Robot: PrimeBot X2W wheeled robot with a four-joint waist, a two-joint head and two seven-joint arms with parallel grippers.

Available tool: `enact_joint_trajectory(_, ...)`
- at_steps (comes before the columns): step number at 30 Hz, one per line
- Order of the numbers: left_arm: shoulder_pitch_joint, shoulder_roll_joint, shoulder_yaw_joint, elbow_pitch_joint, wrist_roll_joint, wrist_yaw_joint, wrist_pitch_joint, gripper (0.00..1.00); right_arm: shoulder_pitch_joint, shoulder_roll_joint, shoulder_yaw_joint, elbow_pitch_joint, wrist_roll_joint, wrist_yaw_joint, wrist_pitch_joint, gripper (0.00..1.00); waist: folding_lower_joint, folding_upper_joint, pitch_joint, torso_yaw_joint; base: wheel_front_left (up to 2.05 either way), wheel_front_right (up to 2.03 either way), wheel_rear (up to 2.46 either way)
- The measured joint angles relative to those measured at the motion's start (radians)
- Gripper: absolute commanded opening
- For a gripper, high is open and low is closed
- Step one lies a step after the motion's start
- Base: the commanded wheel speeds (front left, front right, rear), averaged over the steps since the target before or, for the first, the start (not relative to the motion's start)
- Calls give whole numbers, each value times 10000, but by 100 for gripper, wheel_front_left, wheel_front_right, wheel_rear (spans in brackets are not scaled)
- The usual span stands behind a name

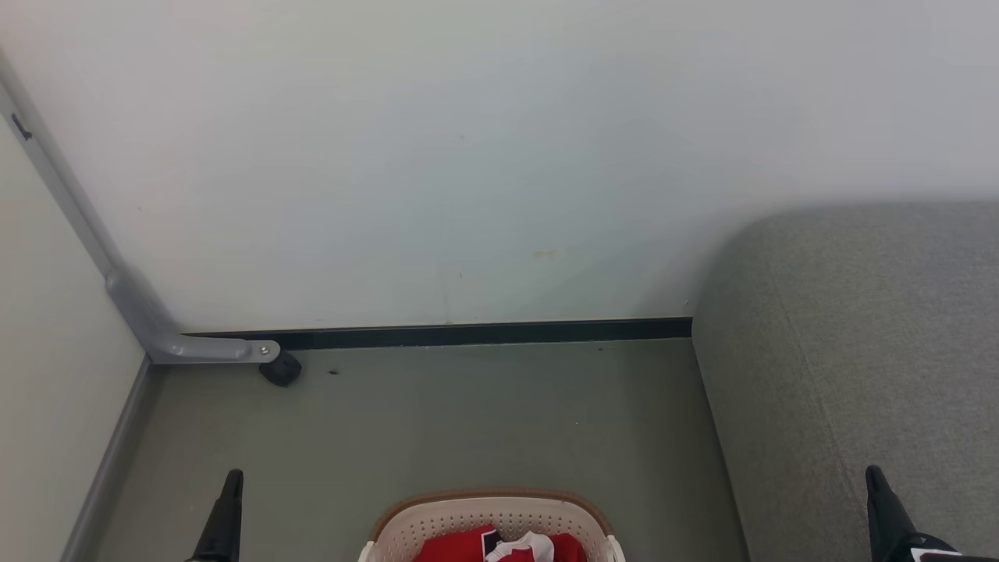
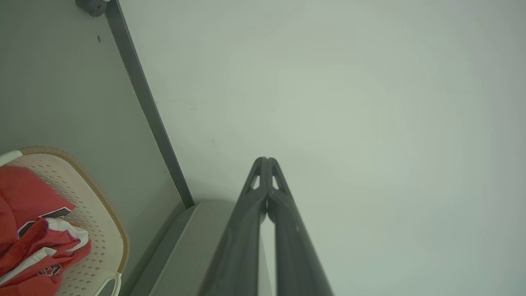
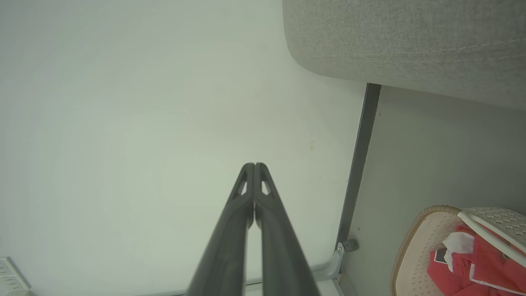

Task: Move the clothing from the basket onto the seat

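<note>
Clothing (image 1: 456, 550) in basket (image 1: 437, 521), b/w print (image 1: 490, 539) illegible

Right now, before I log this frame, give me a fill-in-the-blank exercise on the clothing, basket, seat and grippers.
1. The basket holds clothing whose main colour is ____.
2. The seat stands on the robot's ____ side of the basket.
3. The left gripper and the right gripper each hold nothing, fingers pressed ____.
Missing words: red; right; shut.

Dark tapered claw fingers (image 2: 242, 246), slotted, perhaps plastic
</note>
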Motion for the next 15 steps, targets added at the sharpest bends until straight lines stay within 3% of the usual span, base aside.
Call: enact_joint_trajectory(15,0,0,0,0,0,0,0,0,0,0,0,0,0,0,0,0,0,0,0,0,0,0,0)
